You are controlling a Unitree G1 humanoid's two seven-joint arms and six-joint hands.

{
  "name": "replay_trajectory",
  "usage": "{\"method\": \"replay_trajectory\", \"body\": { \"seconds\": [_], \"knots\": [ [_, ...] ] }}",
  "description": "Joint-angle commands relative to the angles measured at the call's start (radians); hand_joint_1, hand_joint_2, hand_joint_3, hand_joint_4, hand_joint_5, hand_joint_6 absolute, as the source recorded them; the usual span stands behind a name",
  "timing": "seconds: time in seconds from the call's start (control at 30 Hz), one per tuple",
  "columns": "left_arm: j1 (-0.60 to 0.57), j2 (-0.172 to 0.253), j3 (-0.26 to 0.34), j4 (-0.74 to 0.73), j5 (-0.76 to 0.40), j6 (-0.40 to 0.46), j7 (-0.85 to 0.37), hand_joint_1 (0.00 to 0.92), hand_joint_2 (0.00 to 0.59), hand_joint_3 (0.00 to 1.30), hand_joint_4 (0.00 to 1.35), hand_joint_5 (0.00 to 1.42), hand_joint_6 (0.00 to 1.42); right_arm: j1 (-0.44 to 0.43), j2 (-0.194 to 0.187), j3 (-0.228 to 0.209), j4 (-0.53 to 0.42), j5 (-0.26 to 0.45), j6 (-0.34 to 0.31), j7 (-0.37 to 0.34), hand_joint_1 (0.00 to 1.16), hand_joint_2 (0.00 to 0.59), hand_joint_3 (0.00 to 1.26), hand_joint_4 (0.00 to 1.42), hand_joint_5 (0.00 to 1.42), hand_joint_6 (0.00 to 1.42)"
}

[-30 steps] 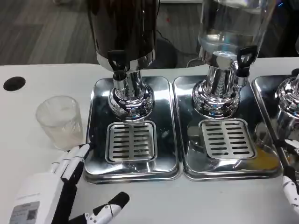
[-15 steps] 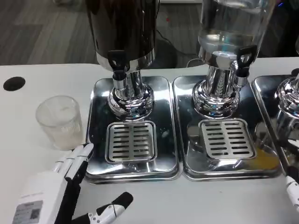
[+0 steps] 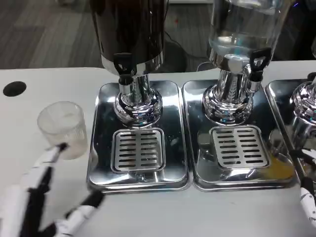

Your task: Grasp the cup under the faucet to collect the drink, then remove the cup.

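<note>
A clear ribbed plastic cup (image 3: pixel 63 129) stands upright on the white table, left of the left drip tray (image 3: pixel 138 143) and well away from the dark dispenser's black faucet (image 3: pixel 124 66). My left hand (image 3: pixel 37 197) is at the bottom left, blurred, its fingers apart, with one fingertip at the cup's near lower side; whether it touches is unclear. It holds nothing. A sliver of my right hand (image 3: pixel 308 197) shows at the right edge, too little to read.
A second dispenser with clear liquid and a black faucet (image 3: pixel 257 61) stands over the right drip tray (image 3: pixel 239 148). A third chrome base (image 3: pixel 306 106) sits at the far right. A black hole (image 3: pixel 14 88) marks the table's left side.
My left hand has swung left and up, from beside the left tray's corner to just in front of the cup. The cup has not moved.
</note>
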Motion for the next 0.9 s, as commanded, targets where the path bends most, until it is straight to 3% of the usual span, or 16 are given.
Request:
{"method": "replay_trajectory", "body": {
  "seconds": [0.03,0.2,0.4,0.6,0.73,0.9],
  "knots": [
    [-0.010,-0.007,0.076,0.067,-0.110,-0.027,-0.005,0.003,0.076,0.13,0.05,0.17,0.48,0.006,0.001,0.001,-0.022,-0.005,-0.001,0.011,0.55,0.567,0.26,0.17,0.19,0.06],
    [-0.080,0.007,0.138,0.145,-0.201,-0.002,-0.044,0.025,0.081,0.13,0.05,0.19,0.51,0.021,-0.003,-0.001,-0.017,-0.003,-0.009,0.012,0.55,0.567,0.26,0.17,0.19,0.06],
    [-0.172,0.027,0.166,0.193,-0.192,0.069,-0.075,0.102,0.070,0.13,0.06,0.21,0.54,0.042,-0.014,-0.014,-0.017,0.012,-0.030,0.018,0.56,0.567,0.26,0.18,0.19,0.06],
    [-0.250,0.047,0.145,0.180,-0.105,0.171,-0.084,0.157,0.059,0.15,0.08,0.26,0.59,0.052,-0.018,-0.017,-0.017,0.024,-0.048,0.032,0.56,0.567,0.26,0.18,0.19,0.06],
    [-0.287,0.047,0.125,0.141,-0.027,0.244,-0.085,0.175,0.055,0.14,0.10,0.32,0.71,0.055,-0.019,-0.025,-0.009,0.034,-0.057,0.040,0.55,0.572,0.27,0.18,0.19,0.06],
    [-0.335,0.050,0.098,0.111,0.049,0.329,-0.095,0.182,0.058,0.14,0.11,0.34,0.72,0.063,-0.020,-0.033,-0.005,0.047,-0.072,0.050,0.55,0.576,0.27,0.18,0.19,0.06]
  ]
}}
